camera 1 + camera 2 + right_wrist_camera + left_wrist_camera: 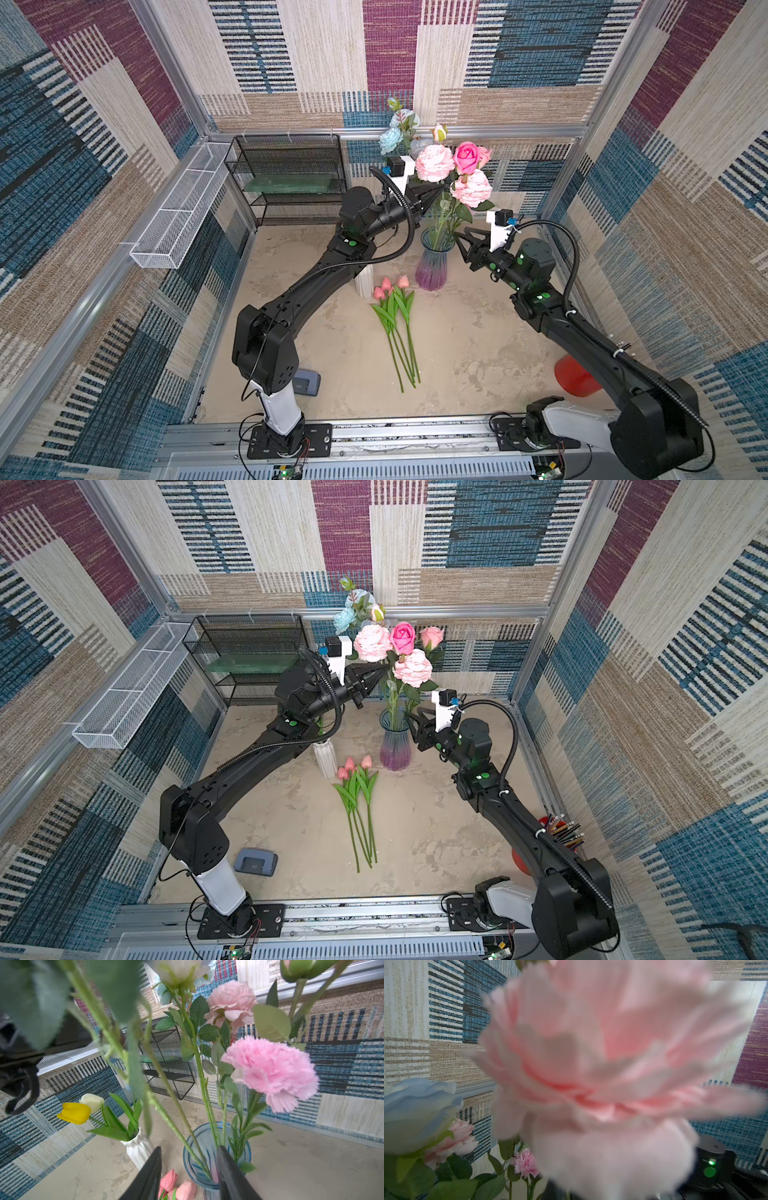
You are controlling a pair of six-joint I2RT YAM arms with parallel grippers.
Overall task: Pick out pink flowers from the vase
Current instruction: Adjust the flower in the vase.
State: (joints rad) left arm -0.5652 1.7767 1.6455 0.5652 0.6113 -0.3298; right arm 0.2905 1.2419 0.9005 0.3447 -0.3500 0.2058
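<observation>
Peonies and roses in pink stand in the vase at frame centre. Left hand is pinched together among their stems, right hand spread by its rim; best draw one stem straight upward.

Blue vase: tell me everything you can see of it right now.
The vase is ribbed, see-through glass, blue at the flared rim fading to purple at the base. It stands upright on the table, near the back, beside a white vase. Green stems stand in its round mouth. The pink tulips lie on the table just before it. The right gripper, jaws open, is close by its rim; contact cannot be told.
</observation>
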